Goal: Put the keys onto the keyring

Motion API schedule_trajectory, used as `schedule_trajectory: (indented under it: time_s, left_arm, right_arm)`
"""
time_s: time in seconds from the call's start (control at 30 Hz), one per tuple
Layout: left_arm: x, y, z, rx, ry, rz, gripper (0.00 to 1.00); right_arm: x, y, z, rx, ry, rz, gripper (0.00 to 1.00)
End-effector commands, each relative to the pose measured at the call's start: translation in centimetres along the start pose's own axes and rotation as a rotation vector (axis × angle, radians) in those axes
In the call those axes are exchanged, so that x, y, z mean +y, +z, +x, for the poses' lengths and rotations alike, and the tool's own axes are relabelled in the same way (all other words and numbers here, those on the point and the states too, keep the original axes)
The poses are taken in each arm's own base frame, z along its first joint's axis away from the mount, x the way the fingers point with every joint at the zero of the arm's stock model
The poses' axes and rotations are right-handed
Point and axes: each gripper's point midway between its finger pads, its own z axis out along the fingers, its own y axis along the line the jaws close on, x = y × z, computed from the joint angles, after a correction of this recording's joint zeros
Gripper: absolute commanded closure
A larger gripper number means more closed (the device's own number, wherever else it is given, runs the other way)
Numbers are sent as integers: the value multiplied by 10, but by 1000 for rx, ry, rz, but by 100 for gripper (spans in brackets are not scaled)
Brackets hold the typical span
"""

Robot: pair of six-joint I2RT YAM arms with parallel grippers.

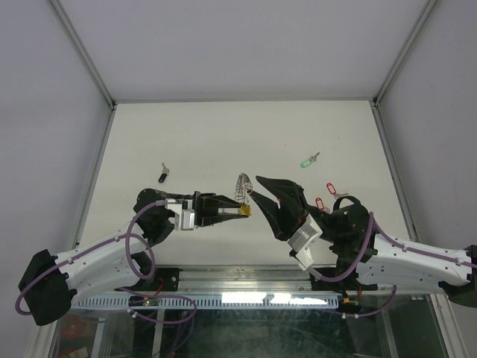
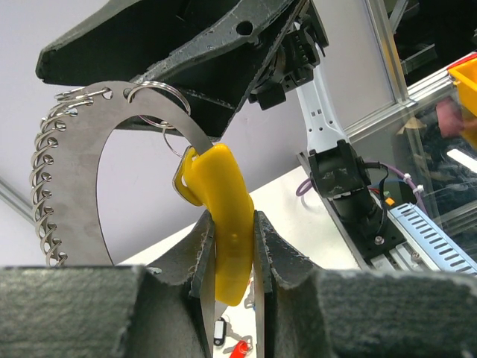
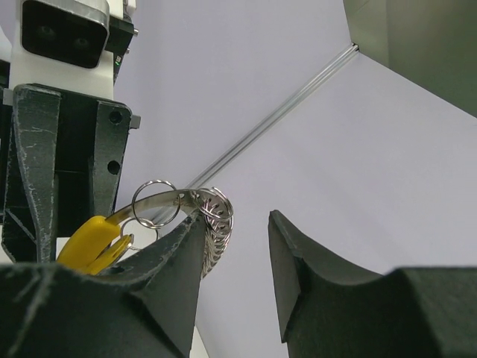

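Observation:
My left gripper (image 2: 232, 224) is shut on the yellow segment (image 2: 223, 216) of the keyring (image 2: 97, 149), holding it above the table. The keyring is a curved silvery band with small split rings along it (image 1: 241, 186). My right gripper (image 3: 237, 224) stands open beside the band, and its left finger (image 3: 175, 261) touches the coiled rings (image 3: 216, 216). Nothing lies between its jaws. On the table lie a black-tagged key (image 1: 162, 175), a green-tagged key (image 1: 308, 161) and at least three red-tagged keys (image 1: 332, 188), (image 1: 320, 203).
White enclosure walls and metal frame posts (image 1: 86, 52) border the table on three sides. The two arm bases and a rail (image 1: 246, 298) sit at the near edge. The red-tagged keys lie close to the right arm's wrist (image 1: 343, 216).

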Motion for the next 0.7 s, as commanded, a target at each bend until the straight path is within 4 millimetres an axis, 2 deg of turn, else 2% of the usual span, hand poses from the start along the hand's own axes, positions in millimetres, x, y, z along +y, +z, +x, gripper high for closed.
schedule_trajectory:
  time_s: [0.0, 0.37, 0.57, 0.6, 0.67]
  left_arm:
    - [9, 2, -16, -38, 73, -2, 100]
    - [9, 1, -16, -33, 82, -13, 100]
    - [12, -1, -14, -4, 101, -19, 100]
    - [12, -1, -14, 2, 105, -19, 100]
    - [13, -1, -13, 14, 118, -18, 100]
  right_arm:
    - [-33, 1, -27, -82, 2, 95, 58]
    - [-24, -3, -25, -57, 34, 44, 62]
    - [-12, -19, -18, 3, 42, -41, 62]
    - [-8, -23, -16, 18, 102, -52, 62]
    - [-16, -32, -6, 92, 233, 14, 62]
